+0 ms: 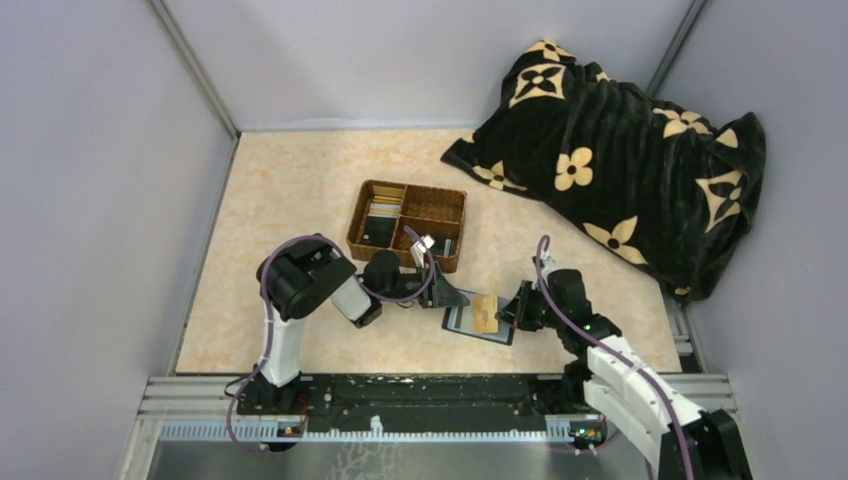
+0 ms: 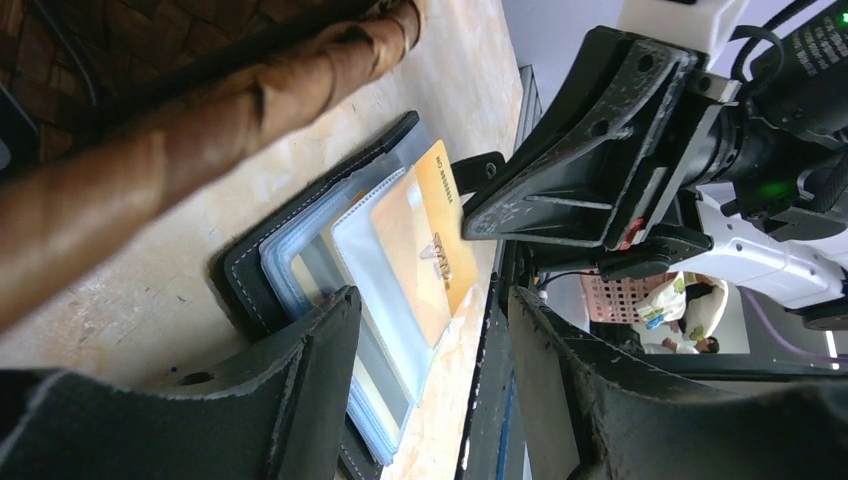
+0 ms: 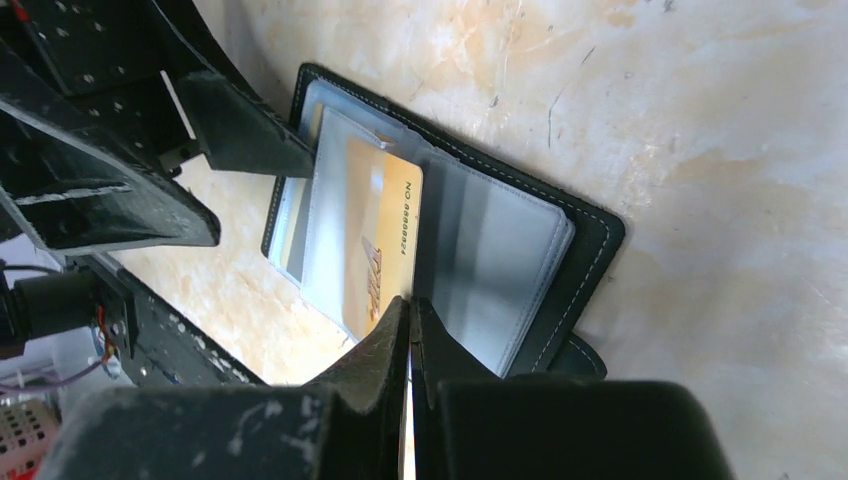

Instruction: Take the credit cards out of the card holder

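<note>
Right pincer (image 3: 410,320) clamped on the edge of the gold credit card (image 3: 375,240), half-sleeved in the card holder (image 3: 590,240) just ahead.
Draw it straight back, level; left pincer (image 2: 432,300), jaws apart opposite, should pin the holder to the counter (image 3: 700,100).

We can read only one line. Along one edge of the gold-orange rectangular card (image 3: 385,235), which lies in the black folding card holder (image 3: 590,240), runs "NO" and then a string of eights. The last digits blur, and we cannot make out the card's middle emblem.
</note>
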Motion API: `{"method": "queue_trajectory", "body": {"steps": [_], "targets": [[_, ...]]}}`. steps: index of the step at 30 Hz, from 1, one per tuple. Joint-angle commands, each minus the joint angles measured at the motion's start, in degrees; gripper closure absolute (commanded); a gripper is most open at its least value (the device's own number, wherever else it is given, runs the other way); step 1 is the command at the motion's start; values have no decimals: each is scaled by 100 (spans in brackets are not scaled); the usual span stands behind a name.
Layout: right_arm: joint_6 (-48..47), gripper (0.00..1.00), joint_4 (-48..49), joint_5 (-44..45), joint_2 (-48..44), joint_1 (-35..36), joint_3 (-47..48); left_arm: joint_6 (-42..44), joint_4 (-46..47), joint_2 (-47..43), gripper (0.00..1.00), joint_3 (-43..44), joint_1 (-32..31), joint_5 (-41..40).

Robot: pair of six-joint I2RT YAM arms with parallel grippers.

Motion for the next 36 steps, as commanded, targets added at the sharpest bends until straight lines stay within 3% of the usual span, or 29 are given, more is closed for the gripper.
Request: {"method": "queue_trajectory", "body": {"steps": [1,14,25,36], "targets": [[208,100,-455,465,-684,-53,226,80,-251,187,37,76,45,80],[532,100,-998,517,-1468,-54,428,100,-305,33,37,207,63,178],[344,100,-1427,876,-1535,-52,966,57,50,-120,35,51,85,182],[300,100,-1247,780,-1374,-52,1126,-281,807,-179,30,-169,157,279]]}}
